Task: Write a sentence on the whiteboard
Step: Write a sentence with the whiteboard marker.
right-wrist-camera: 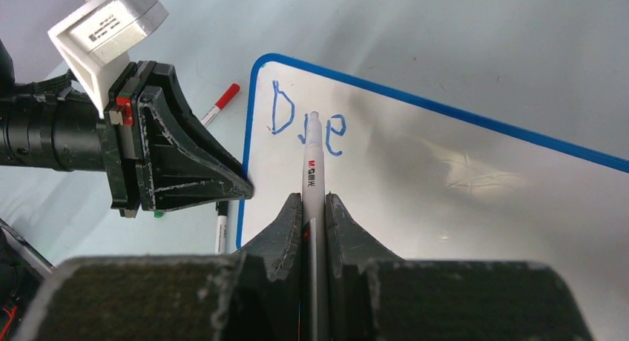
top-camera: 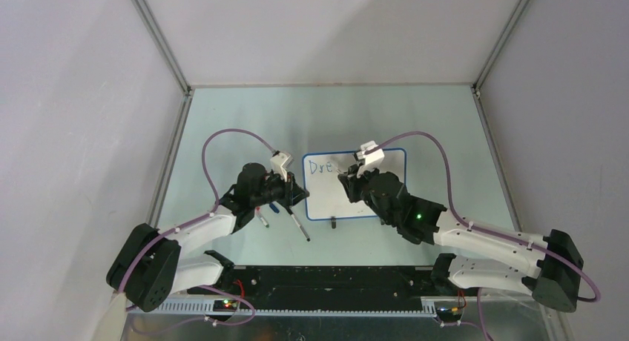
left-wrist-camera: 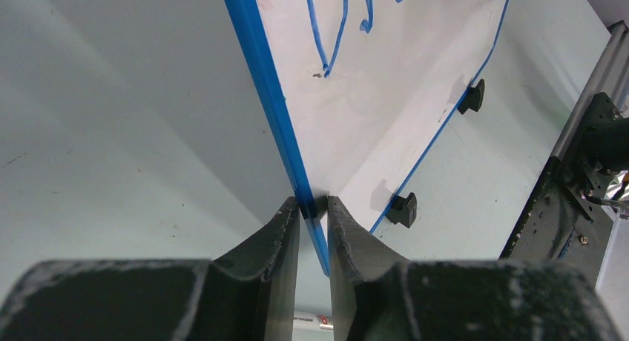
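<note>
The whiteboard (top-camera: pixel 371 185) stands tilted in the middle of the table, white with a thin blue rim (left-wrist-camera: pixel 271 81) and two black clip feet (left-wrist-camera: pixel 404 207) on its near edge. Blue letters "Dre" (right-wrist-camera: pixel 308 122) stand in its top left corner (top-camera: pixel 320 166); the rest of the sentence does not show. My left gripper (left-wrist-camera: pixel 314 204) is shut on the board's left rim near the front corner (top-camera: pixel 303 196). My right gripper (right-wrist-camera: pixel 314 200) is shut on a white marker (right-wrist-camera: pixel 314 163), its tip off the board near the "e". It hovers over the board's left half (top-camera: pixel 347 179).
Loose markers lie left of the board: a red-capped one (right-wrist-camera: pixel 220 104), a black-capped one (right-wrist-camera: pixel 220 226), and two in the top view (top-camera: pixel 261 217) (top-camera: pixel 300 227). A black base rail (top-camera: pixel 334 278) runs along the near edge. Aluminium frame posts (top-camera: pixel 174 144) border the table.
</note>
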Available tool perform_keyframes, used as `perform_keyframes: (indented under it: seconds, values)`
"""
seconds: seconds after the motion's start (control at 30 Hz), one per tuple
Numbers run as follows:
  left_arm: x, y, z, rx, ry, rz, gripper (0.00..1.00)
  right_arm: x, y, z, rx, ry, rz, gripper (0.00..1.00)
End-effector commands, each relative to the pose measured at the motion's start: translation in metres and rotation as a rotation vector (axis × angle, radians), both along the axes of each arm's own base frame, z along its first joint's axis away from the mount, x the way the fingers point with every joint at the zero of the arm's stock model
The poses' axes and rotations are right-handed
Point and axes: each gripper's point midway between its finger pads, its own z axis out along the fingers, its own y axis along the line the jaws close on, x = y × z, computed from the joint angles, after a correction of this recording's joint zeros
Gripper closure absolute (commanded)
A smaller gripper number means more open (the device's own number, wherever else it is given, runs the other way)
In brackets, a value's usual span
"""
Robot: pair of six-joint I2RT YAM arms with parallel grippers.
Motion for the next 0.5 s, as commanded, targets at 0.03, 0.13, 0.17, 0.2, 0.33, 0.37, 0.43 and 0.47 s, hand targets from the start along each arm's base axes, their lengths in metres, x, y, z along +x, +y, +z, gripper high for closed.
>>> perform_keyframes:
  seconds: [0.03, 0.13, 0.17, 0.2, 0.33, 0.37, 0.43, 0.47]
  values:
    - [0.0048, -0.0037, 0.0136, -0.01, -0.061, -0.013, 0.76, 0.0049, -0.0041, 0.0072, 0.028, -0.006, -0.021, 1.0]
    - [0.0041, -0.0037, 0.0133, -0.01, -0.059, -0.014, 0.76, 0.0057, -0.0017, 0.0046, 0.026, -0.002, -0.019, 1.0]
    - [0.0043, -0.0038, 0.0136, -0.01, -0.06, -0.014, 0.76, 0.0058, -0.0014, 0.0044, 0.027, -0.002, -0.019, 1.0]
    - [0.0043, -0.0036, 0.0134, -0.009, -0.06, -0.014, 0.76, 0.0058, -0.0011, 0.0047, 0.029, -0.002, -0.018, 1.0]
    - [0.0041, -0.004, 0.0135, -0.009, -0.06, -0.015, 0.76, 0.0057, -0.001, 0.0067, 0.038, -0.003, -0.018, 1.0]
    - [0.0045, -0.0037, 0.0137, -0.009, -0.061, -0.014, 0.76, 0.0064, -0.0011, 0.0068, 0.036, -0.006, -0.02, 1.0]
    - [0.0039, -0.0033, 0.0132, -0.007, -0.061, -0.014, 0.76, 0.0098, 0.0, 0.0023, 0.024, -0.005, -0.03, 1.0]
    - [0.0042, -0.0032, 0.0137, -0.007, -0.064, -0.013, 0.76, 0.0109, 0.0, 0.0013, 0.021, 0.0, -0.034, 1.0]
